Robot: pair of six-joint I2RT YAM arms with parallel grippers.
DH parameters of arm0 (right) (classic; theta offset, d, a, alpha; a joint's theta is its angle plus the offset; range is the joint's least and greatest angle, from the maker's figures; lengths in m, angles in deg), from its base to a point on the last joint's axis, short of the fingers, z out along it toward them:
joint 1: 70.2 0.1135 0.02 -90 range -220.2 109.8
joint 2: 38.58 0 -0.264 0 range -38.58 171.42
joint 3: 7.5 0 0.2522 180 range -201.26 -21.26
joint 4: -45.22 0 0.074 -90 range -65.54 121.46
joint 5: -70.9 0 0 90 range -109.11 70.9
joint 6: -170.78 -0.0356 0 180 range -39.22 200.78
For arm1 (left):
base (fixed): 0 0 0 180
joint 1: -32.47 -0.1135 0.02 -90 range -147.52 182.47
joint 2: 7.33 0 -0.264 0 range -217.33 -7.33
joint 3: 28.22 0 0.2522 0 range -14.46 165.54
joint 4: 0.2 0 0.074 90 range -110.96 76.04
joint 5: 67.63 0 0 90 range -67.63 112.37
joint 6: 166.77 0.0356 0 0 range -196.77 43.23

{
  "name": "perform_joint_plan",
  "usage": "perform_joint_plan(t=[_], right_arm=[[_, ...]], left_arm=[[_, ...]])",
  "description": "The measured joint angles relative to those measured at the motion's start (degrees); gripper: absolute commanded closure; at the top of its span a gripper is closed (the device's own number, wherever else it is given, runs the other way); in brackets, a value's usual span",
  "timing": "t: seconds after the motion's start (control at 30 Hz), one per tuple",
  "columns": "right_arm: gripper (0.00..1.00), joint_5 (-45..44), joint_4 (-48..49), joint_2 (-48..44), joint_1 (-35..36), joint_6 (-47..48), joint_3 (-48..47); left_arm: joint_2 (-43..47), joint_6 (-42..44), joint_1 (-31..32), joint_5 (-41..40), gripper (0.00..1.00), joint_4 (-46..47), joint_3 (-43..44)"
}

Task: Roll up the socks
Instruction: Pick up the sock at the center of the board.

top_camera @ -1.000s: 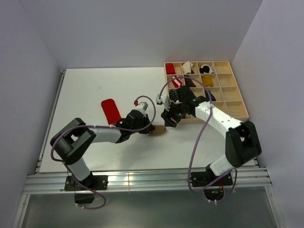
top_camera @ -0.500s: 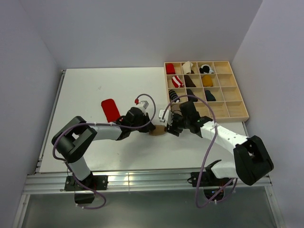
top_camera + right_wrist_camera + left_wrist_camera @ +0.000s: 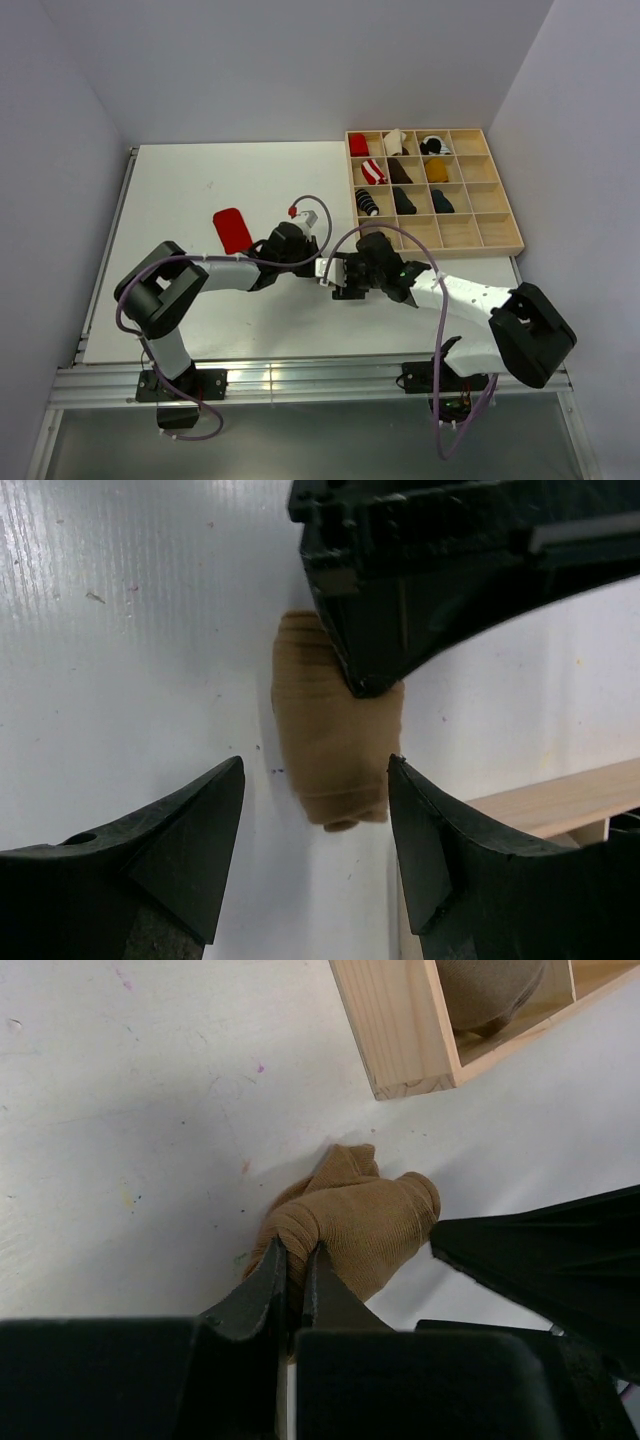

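Both arms stretch inward, low; L jaws pinch tan sock; R jaws wide, empty, above it.

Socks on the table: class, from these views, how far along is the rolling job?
Partway, apparently: the tan sock is only partly bunched, not yet a compact roll. In hand: the left gripper pinches one end of it, while the right gripper hovers open over it. Left: the red sock lies flat and unrolled on the table.
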Motion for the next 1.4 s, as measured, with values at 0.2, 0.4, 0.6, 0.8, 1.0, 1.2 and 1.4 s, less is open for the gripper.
perform_joint_plan(t=[0.2,0.4,0.6,0.8,1.0,1.2,1.4], right_arm=[[0.34,-2.2,1.3,3.7,2.0,1.6,0.0],[0.35,-4.6,2.4,7.4,2.4,3.1,-1.5],[0.36,-6.7,2.5,9.8,2.6,4.5,-2.8],[0.39,-8.2,1.2,13.6,2.6,5.3,-6.1],[0.40,-9.0,-0.5,16.1,2.8,5.9,-8.3],[0.40,-9.3,-3.3,18.0,2.9,6.2,-11.1],[0.41,-9.1,-6.5,20.3,2.9,7.0,-14.4]], left_arm=[[-0.7,0.1,0.0,1.0,1.00,-0.9,1.1],[-1.5,0.4,-0.4,1.9,0.99,-2.2,2.3],[-2.6,1.6,-0.8,3.3,1.00,-3.5,4.0],[-2.8,1.9,-1.3,4.2,1.00,-4.0,4.3],[-3.3,2.2,-2.2,6.0,1.00,-4.0,4.5],[-4.0,2.2,-3.7,8.9,1.00,-4.5,5.1],[-4.2,2.1,-5.4,11.4,1.00,-5.7,5.6]])
